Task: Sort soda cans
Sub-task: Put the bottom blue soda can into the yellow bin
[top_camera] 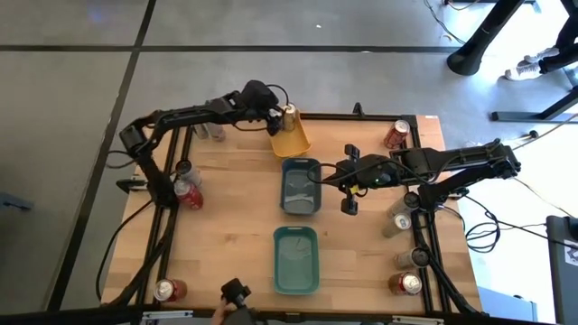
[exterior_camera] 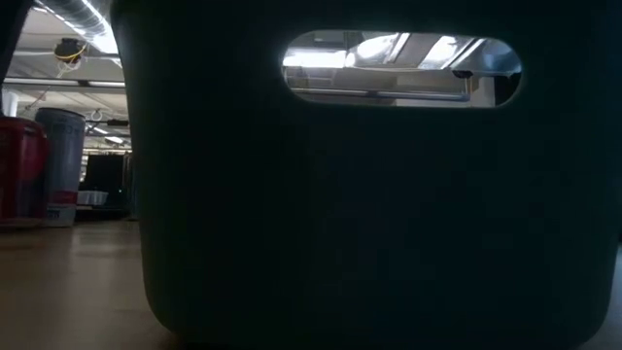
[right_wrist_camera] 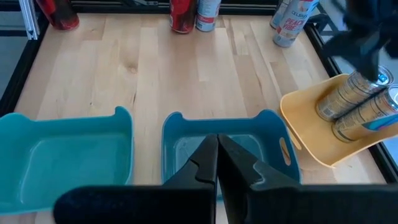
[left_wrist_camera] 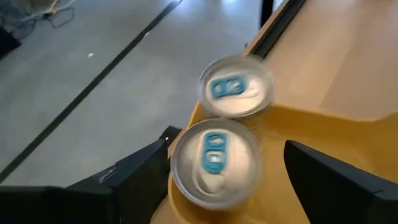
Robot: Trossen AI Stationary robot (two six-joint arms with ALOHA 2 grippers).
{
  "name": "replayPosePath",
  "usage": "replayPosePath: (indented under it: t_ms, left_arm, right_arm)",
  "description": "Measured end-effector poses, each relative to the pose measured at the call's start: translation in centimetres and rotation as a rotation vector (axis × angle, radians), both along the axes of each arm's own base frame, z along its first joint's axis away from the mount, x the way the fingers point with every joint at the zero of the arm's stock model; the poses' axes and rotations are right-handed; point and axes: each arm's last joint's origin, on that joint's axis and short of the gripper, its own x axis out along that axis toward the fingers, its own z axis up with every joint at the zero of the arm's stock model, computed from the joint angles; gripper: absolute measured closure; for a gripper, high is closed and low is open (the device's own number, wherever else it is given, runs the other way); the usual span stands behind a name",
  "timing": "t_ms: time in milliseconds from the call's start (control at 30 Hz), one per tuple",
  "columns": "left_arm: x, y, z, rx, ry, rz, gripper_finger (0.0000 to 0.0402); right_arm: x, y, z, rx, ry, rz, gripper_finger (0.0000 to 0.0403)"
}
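Two gold soda cans point(left_wrist_camera: 214, 162) point(left_wrist_camera: 236, 87) with silver tops stand side by side in the yellow tray point(top_camera: 291, 140) at the table's far edge. My left gripper point(left_wrist_camera: 227, 149) is open above the tray, one finger on each side of the nearer can, with a gap showing only on the right side. My right gripper point(right_wrist_camera: 217, 155) is shut and holds nothing, hovering over the farther teal tray point(top_camera: 301, 187). More soda cans stand along the table's sides: red point(top_camera: 396, 135), red point(top_camera: 188, 192), grey point(top_camera: 183, 170).
A second teal tray point(top_camera: 296, 260) lies near the front edge; its dark wall point(exterior_camera: 369, 214) fills the low view. More cans stand at the near corners point(top_camera: 168, 289) point(top_camera: 405, 283), along the right edge point(top_camera: 398, 217) and at the far left point(top_camera: 212, 130). Bare wood lies left of the trays.
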Motion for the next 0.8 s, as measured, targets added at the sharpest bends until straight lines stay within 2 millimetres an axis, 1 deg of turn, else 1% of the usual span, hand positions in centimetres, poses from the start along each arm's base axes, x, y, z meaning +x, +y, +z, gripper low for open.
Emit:
replayPosePath:
  t_ms: [67,167,300,400,500,567,633,700,800]
  left_arm:
    - [-0.6,-1.0,1.7,0.012,-0.020,-0.012,0.0093]
    - [-1.5,-3.1,3.9,0.009,-0.033,-0.038,0.0093]
    - [-2.1,-6.7,6.4,0.003,-0.073,-0.106,0.0094]
    - [-2.6,-9.4,7.7,-0.020,-0.092,-0.156,0.0094]
    - [-3.1,-11.8,8.5,-0.058,-0.098,-0.196,0.0094]
    - [-3.3,-13.2,8.8,-0.081,-0.100,-0.224,0.0094]
    - [-3.4,-14.4,8.8,-0.102,-0.086,-0.246,0.0094]
    - [-3.3,-15.4,8.7,-0.112,-0.067,-0.257,0.0094]
    - [-3.2,-16.7,8.5,-0.112,-0.036,-0.264,0.0094]
  right_arm:
    - [0.0,0.0,0.0,-0.004,-0.001,0.000,0.0393]
    - [0.0,0.0,0.1,-0.003,-0.008,0.001,0.0393]
    - [0.2,0.0,0.2,0.002,-0.030,0.003,0.0393]
    - [0.0,0.0,0.0,0.039,-0.008,-0.027,0.0393]
    - [-0.9,0.1,0.4,0.115,0.080,-0.071,0.0384]
    - [-1.9,0.7,1.3,0.176,0.127,-0.090,0.0360]
    - [-3.0,1.3,1.9,0.223,0.194,-0.113,0.0321]
    - [-4.1,1.9,2.2,0.289,0.273,-0.157,0.0270]
    - [-5.8,2.7,1.9,0.407,0.426,-0.264,0.0180]
